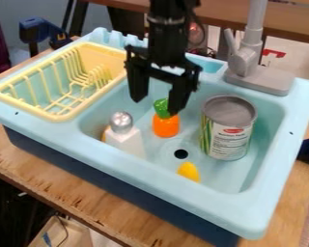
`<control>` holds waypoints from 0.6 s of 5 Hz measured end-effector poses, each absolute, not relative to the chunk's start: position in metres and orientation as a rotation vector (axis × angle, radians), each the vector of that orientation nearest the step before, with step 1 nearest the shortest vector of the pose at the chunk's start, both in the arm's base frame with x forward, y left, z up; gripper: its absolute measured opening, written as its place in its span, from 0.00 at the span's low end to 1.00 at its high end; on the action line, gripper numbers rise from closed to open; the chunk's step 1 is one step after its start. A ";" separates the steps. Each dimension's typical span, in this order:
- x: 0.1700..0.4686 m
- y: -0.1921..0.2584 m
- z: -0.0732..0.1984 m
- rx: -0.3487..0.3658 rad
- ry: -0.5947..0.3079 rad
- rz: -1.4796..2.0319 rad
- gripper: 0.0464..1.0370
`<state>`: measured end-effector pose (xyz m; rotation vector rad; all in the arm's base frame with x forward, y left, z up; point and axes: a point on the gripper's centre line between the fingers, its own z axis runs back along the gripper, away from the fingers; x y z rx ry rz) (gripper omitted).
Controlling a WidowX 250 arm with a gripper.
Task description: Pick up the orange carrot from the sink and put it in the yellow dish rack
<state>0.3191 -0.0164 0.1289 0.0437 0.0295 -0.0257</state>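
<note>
Tool (156,106) wide open, empty | toy carrot (165,126) near, long axis up-down in view, green top (161,107) uppermost

1. Here's the gripper (156,104), spread wide over the sink (263,207), one finger right by the green top (161,107) of an orange carrot (165,126).
2. Beside the carrot: a silver-capped white bottle (125,142) one way, a can (227,137) the other.
3. Yellow piece (189,171) near the drain (181,154).
4. Yellow rack (36,116) left, faucet (250,65) behind the can.
</note>
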 end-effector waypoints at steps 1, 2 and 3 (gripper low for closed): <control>0.325 -0.020 0.118 0.025 0.034 -0.047 0.96; 0.329 -0.019 0.112 0.038 0.047 -0.039 0.96; 0.332 -0.018 0.101 0.044 0.069 -0.032 0.91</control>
